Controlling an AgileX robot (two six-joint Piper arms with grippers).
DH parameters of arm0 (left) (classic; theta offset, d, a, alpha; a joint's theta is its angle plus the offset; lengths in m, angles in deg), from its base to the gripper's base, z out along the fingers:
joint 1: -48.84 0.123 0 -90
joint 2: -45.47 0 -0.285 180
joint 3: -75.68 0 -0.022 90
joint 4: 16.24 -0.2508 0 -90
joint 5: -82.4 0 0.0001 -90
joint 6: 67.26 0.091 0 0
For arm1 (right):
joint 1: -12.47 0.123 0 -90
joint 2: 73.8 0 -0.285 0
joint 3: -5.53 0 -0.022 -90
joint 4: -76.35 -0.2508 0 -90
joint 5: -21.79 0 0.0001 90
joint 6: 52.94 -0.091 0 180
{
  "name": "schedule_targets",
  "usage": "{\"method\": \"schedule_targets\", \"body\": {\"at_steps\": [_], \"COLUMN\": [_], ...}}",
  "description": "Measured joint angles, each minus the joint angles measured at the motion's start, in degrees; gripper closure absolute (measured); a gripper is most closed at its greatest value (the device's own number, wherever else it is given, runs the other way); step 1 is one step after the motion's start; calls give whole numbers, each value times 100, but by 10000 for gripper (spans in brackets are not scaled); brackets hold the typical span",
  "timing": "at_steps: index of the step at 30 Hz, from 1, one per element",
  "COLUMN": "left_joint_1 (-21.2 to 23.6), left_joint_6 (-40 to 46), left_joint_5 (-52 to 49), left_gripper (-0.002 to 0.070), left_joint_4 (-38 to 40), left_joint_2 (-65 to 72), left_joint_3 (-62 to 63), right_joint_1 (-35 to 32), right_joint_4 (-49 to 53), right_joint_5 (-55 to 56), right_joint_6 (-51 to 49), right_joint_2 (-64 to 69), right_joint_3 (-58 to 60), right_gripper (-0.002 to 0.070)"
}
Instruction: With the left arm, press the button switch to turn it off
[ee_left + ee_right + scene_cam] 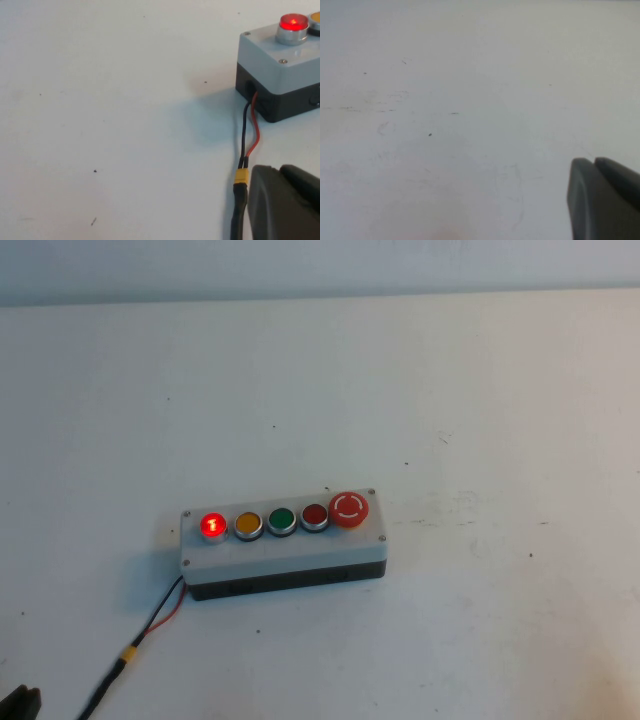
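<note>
On the white desk (450, 390) sits a grey box (283, 550) with a row of buttons. The button switch (212, 525) at its left end glows red. The left claw (20, 703) hovers at the desk's near-left corner, well apart from the box, beside the red-black cable (160, 615). The right claw (605, 200) hovers over bare desk. Both claws are closed.
</note>
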Motion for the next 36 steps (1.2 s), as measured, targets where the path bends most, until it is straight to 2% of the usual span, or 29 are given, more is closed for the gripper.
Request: {"method": "schedule_targets", "body": {"at_steps": [7,14,21,25,30,36], "left_joint_1": [0,0,0,0,0,0], "left_joint_6": [-451,-1929,-2173,-2335,-2358,-1340], "left_joint_5": [218,1193,1704,966,-915,-2805], "left_gripper": [677,677,677,677,677,677], "left_joint_4": [76,1046,1325,1325,775,583], "left_joint_2": [0,0,0,294,1652,3709], "left_joint_3": [0,0,0,636,2252,3926], "right_joint_1": [0,0,0,0,0,0], "right_joint_4": [0,0,0,0,0,0], "right_joint_5": [0,0,0,0,0,0], "right_joint_6": [0,0,0,0,0,0], "right_joint_2": [0,0,0,0,0,0], "right_joint_3": [0,0,0,0,0,0], "right_gripper": [692,692,692,692,692,692]}}
